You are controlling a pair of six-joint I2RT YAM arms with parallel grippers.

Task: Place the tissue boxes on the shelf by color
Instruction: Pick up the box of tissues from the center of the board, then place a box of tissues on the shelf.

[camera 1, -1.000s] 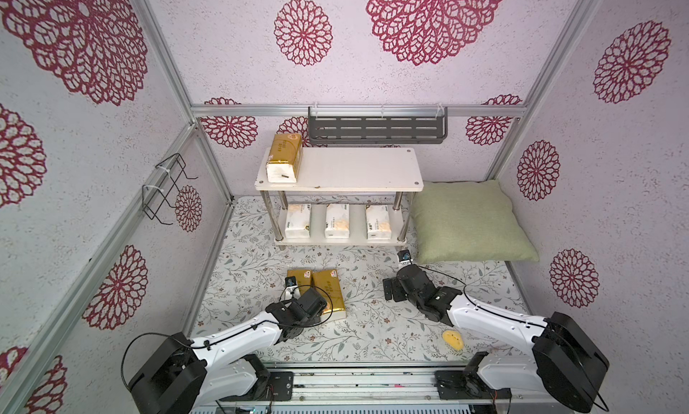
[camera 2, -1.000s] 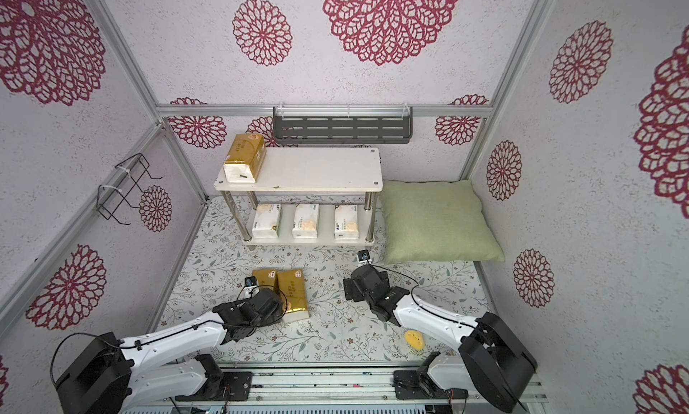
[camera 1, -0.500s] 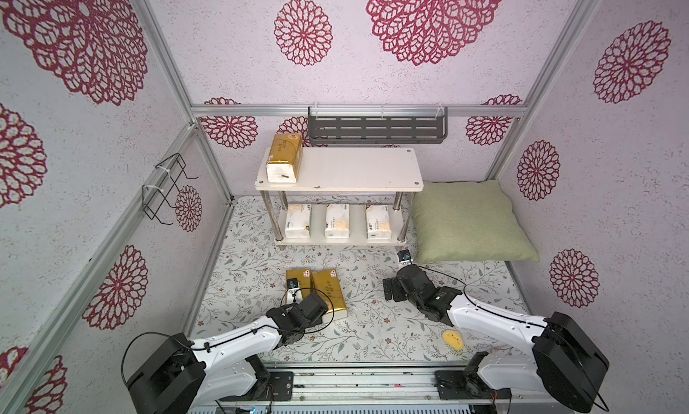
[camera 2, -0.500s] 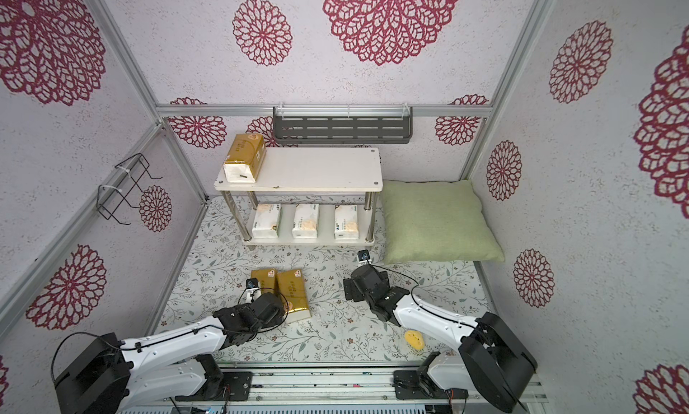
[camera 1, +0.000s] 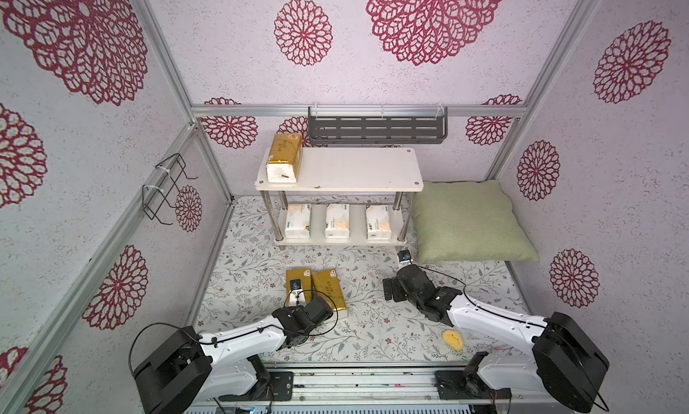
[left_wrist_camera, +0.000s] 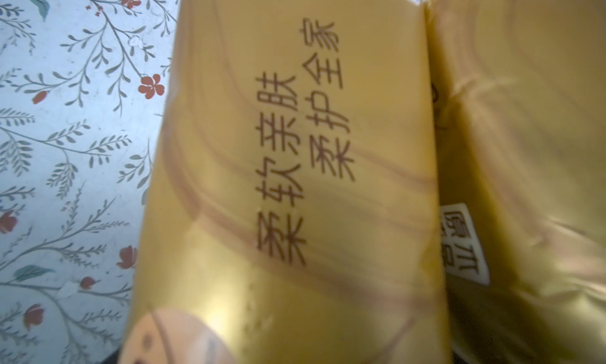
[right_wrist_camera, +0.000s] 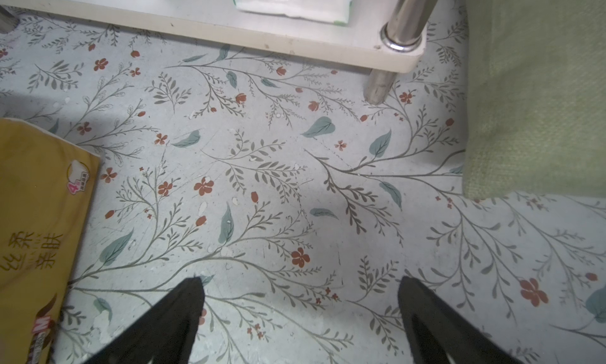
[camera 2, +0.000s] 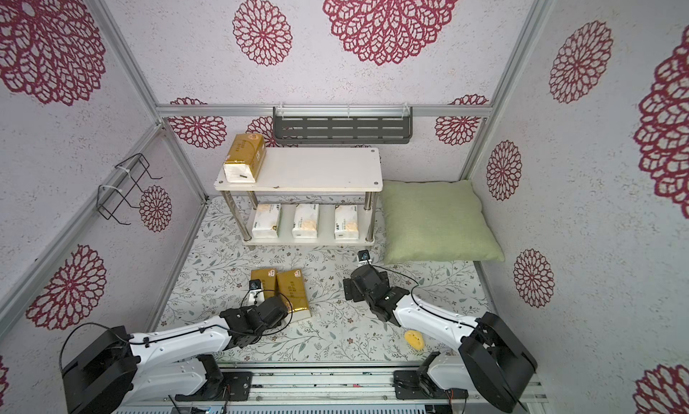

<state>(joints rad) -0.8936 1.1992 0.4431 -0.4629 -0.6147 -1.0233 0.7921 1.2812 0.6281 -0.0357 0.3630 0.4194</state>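
Above the floral floor (camera 1: 373, 337) my right gripper (right_wrist_camera: 300, 280) stands open; my left gripper (camera 1: 304, 300), over a gold pack (left_wrist_camera: 295, 182), is wide open, but whether it is closing I cannot judge.

Gold tissue packs (left_wrist_camera: 295, 182): thin plastic wrap, v. glossy, creased, w/ bright reflections. White tissue packs (right_wrist_camera: 295, 1): soft film, slight sheen. Shelf (camera 1: 354, 169): boards smooth, matt white; legs (right_wrist_camera: 406, 14) polished chrome metal. Pillow (right_wrist_camera: 537, 83): green woven cloth, coarse, matt. Floor sheet (right_wrist_camera: 262, 182): smooth floral print, scuffed. Walls (camera 1: 410, 87): rough, grainy.
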